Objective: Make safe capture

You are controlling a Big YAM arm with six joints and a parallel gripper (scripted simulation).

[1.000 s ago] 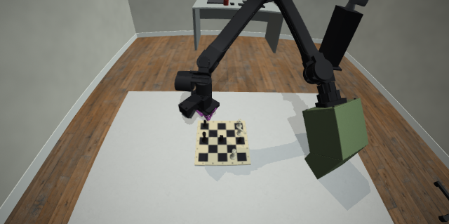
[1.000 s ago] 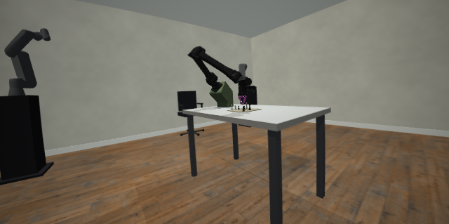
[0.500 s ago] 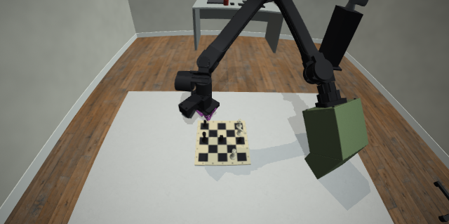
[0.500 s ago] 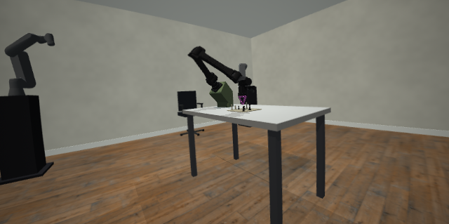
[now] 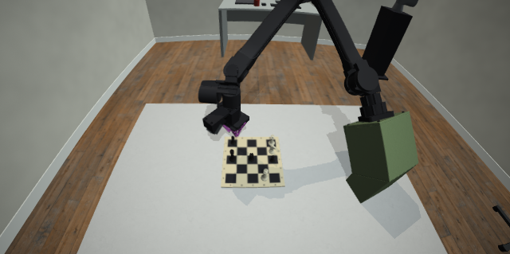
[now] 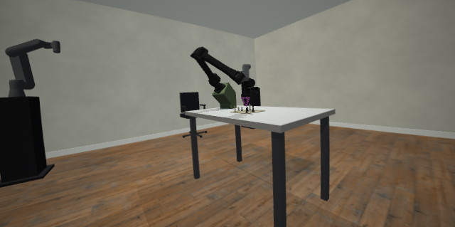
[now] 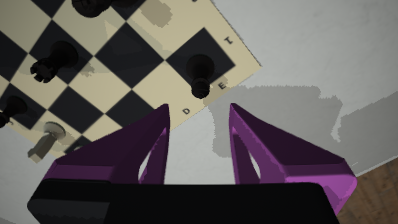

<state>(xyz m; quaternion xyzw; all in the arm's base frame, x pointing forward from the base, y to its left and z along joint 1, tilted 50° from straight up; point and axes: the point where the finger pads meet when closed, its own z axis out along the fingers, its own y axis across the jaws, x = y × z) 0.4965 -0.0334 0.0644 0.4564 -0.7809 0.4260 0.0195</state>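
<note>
The small chessboard (image 5: 253, 162) lies on the white table. Black pieces stand at its far left corner (image 5: 233, 141), below that (image 5: 232, 154), in the middle (image 5: 251, 158) and at the right (image 5: 272, 158). White pieces stand at the far right (image 5: 272, 144) and near the front (image 5: 264, 175). My gripper (image 5: 235, 130) hovers just beyond the board's far left corner, open and empty. In the wrist view its purple fingers frame the table by the edge letters D and E. The corner black pawn (image 7: 200, 75) stands just ahead of them. The gripper also shows in the exterior view (image 6: 245, 99).
The arm's green base block (image 5: 380, 154) stands on the table to the right of the board. A desk stands on the floor far behind. Another robot arm on a black stand (image 6: 21, 113) is at the room's left side.
</note>
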